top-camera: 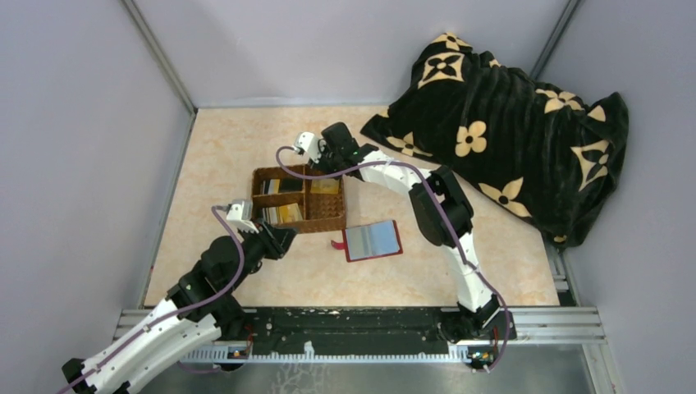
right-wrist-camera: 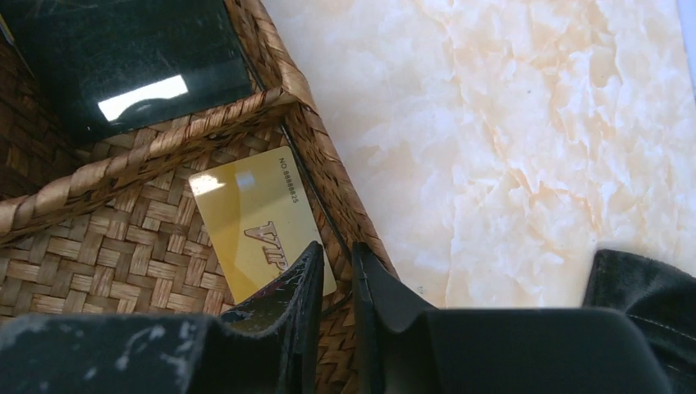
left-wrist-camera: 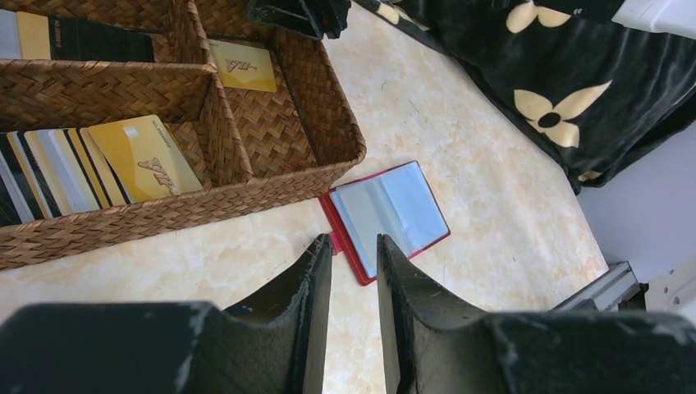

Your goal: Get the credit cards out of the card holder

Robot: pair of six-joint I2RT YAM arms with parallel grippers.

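1. The red card holder (top-camera: 373,240) lies open and flat on the table (top-camera: 230,148), just right of centre in the top view, beside the lower right corner of the wicker basket (top-camera: 328,222) but apart from it.
2. Its clear bluish pockets face up. No card shows in them, though I cannot tell if a thin one hides inside.
3. Its long axis runs nearly left to right across the top view, slightly tilted, with the snap tab (top-camera: 337,244) at its left end.
4. The left gripper (left-wrist-camera: 354,246) hovers over bare table with its jaws parted by a modest gap and nothing between them.
5. In the left wrist view the holder sits just ahead of these fingertips and a little to the right, so this arm is the nearer of the 2.
6. The right gripper (right-wrist-camera: 336,250) hangs over the basket's upper right compartment, its jaws a narrow slit apart and pinching nothing.
7. A gold VIP card (right-wrist-camera: 254,213) lies flat on the wicker directly under those fingertips.
8. More cards are in the basket: a fanned striped stack (left-wrist-camera: 57,168) with another gold card (left-wrist-camera: 144,156) on it in the lower left compartment, and a dark card (right-wrist-camera: 123,57) in the upper left one.
9. Judging by this, the emptying looks finished or nearly so. A check of the holder would fall to the left arm, reaching mostly right.
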